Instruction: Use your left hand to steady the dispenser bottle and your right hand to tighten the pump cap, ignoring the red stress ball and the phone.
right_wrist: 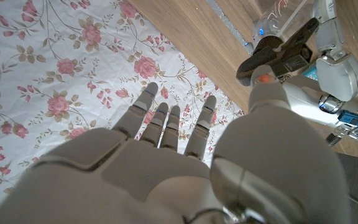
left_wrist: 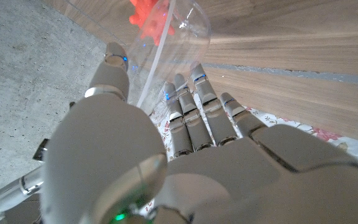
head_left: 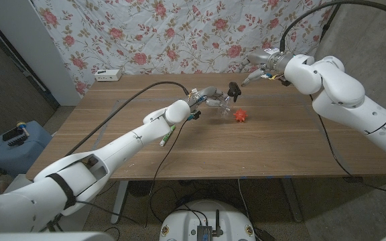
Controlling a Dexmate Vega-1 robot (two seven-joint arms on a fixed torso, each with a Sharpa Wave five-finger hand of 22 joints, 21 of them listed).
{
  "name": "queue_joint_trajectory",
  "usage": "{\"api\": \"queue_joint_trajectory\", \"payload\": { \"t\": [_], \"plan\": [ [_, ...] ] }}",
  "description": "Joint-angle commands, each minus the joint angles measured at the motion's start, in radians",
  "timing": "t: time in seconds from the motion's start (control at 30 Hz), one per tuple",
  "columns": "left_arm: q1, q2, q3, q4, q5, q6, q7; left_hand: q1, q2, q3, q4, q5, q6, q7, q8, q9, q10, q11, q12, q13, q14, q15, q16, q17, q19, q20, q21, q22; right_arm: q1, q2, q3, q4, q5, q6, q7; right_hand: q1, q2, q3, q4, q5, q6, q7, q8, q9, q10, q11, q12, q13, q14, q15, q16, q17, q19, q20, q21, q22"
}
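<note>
My left robot hand [head_left: 202, 102] grips the clear dispenser bottle [head_left: 224, 109]: light, slippery. Right robot hand [head_left: 256, 72] is spread, empty, near the black pump cap [head_left: 233, 88]: twist there.

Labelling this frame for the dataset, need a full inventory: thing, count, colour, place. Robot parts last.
dispenser bottle: 1, clear, table middle, in the left hand's grasp
pump cap: 1, black, on top of the bottle
stress ball: 1, red, on the table just right of the bottle
power strip: 1, white, far left table edge by the curtain
table: 1, brown wood
curtain: 1, white with pink flowers, behind the table
bin: 1, blue, on the floor left of the table
left hand: 1, grey, fingers around the bottle
right hand: 1, grey, raised above the table right of the cap, fingers apart, holding nothing
</note>
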Motion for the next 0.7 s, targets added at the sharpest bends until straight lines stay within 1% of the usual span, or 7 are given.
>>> {"api": "queue_joint_trajectory", "payload": {
  "t": [0.03, 0.13, 0.23, 0.3, 0.37, 0.4, 0.7],
  "plan": [
    [-0.011, -0.010, 0.003, 0.025, -0.014, -0.009, -0.012, -0.026, 0.080, 0.116, 0.114, 0.005, 0.068, -0.040, 0.008, 0.001, 0.024, -0.019, 0.009, 0.003, 0.006, -0.070, 0.005, 0.005, 0.002, -0.079, 0.000, 0.002, 0.033, -0.042, 0.003, 0.084, 0.065, 0.208, -0.102, 0.012, -0.012, 0.002, 0.002, 0.011, -0.006, 0.003, 0.010, 0.003, -0.009, -0.006, 0.004, 0.004, -0.013, -0.001, 0.002, 0.002, -0.002, 0.003, 0.005, 0.004],
    [-0.013, -0.008, 0.004, 0.020, -0.008, -0.002, -0.011, -0.027, 0.081, 0.116, 0.115, 0.004, 0.068, -0.040, 0.008, 0.001, 0.025, -0.018, 0.009, 0.003, 0.007, -0.070, 0.006, 0.005, 0.002, -0.079, 0.000, 0.002, 0.026, -0.053, 0.014, 0.110, 0.081, 0.265, -0.153, 0.017, -0.018, 0.001, 0.002, 0.016, -0.007, 0.003, 0.012, 0.003, -0.011, -0.009, 0.006, 0.005, -0.016, -0.004, 0.003, 0.002, -0.006, 0.001, 0.004, 0.004],
    [-0.015, -0.007, 0.004, 0.016, -0.007, 0.005, -0.012, -0.027, 0.081, 0.116, 0.116, 0.004, 0.068, -0.040, 0.008, 0.001, 0.025, -0.018, 0.009, 0.003, 0.007, -0.070, 0.006, 0.005, 0.002, -0.079, 0.000, 0.002, 0.018, -0.059, 0.019, 0.123, 0.074, 0.293, -0.185, 0.027, -0.027, 0.001, 0.002, 0.024, -0.007, 0.003, 0.015, 0.005, -0.015, -0.024, 0.007, 0.005, -0.018, -0.007, 0.004, 0.002, -0.009, 0.001, 0.004, 0.004],
    [-0.017, -0.007, 0.005, 0.017, -0.007, 0.006, -0.013, -0.028, 0.081, 0.116, 0.116, 0.004, 0.070, -0.040, 0.008, 0.001, 0.024, -0.018, 0.009, 0.003, 0.007, -0.070, 0.006, 0.005, 0.002, -0.079, 0.000, 0.002, 0.017, -0.058, 0.018, 0.128, 0.065, 0.298, -0.190, 0.043, -0.036, 0.001, 0.003, 0.038, -0.002, 0.003, 0.021, 0.007, -0.018, -0.040, 0.009, 0.005, -0.019, -0.012, 0.007, 0.002, -0.018, 0.002, 0.003, 0.004],
    [-0.018, -0.008, 0.006, 0.018, -0.007, 0.006, -0.013, -0.028, 0.081, 0.116, 0.116, 0.004, 0.069, -0.041, 0.008, 0.001, 0.024, -0.019, 0.009, 0.003, 0.007, -0.070, 0.006, 0.005, 0.002, -0.079, 0.000, 0.002, 0.015, -0.060, 0.016, 0.135, 0.050, 0.307, -0.201, 0.050, -0.040, 0.002, 0.004, 0.045, 0.000, 0.002, 0.024, 0.008, -0.018, -0.043, 0.010, 0.005, -0.022, -0.021, 0.008, 0.002, -0.026, 0.000, 0.001, 0.004],
    [-0.019, -0.009, 0.006, 0.020, -0.007, 0.006, -0.013, -0.027, 0.081, 0.116, 0.115, 0.005, 0.068, -0.040, 0.008, 0.001, 0.025, -0.019, 0.009, 0.003, 0.007, -0.070, 0.005, 0.005, 0.001, -0.078, 0.000, 0.002, 0.015, -0.060, 0.016, 0.140, 0.052, 0.313, -0.202, 0.059, -0.044, 0.003, 0.005, 0.054, 0.003, 0.002, 0.027, 0.010, -0.021, -0.052, 0.011, 0.005, -0.025, -0.031, 0.009, 0.002, -0.031, -0.003, 0.001, 0.004],
    [-0.023, -0.016, 0.009, 0.027, -0.003, 0.000, -0.005, -0.028, 0.081, 0.116, 0.116, 0.005, 0.069, -0.042, 0.008, 0.001, 0.024, -0.019, 0.009, 0.003, 0.007, -0.071, 0.005, 0.005, 0.001, -0.079, 0.000, 0.002, 0.019, -0.062, 0.017, 0.191, 0.054, 0.392, -0.248, 0.072, -0.051, 0.003, 0.007, 0.068, 0.004, 0.002, 0.031, 0.011, -0.031, -0.069, 0.010, 0.005, -0.027, -0.039, 0.011, 0.003, -0.040, -0.014, 0.001, 0.004]
  ]
}}
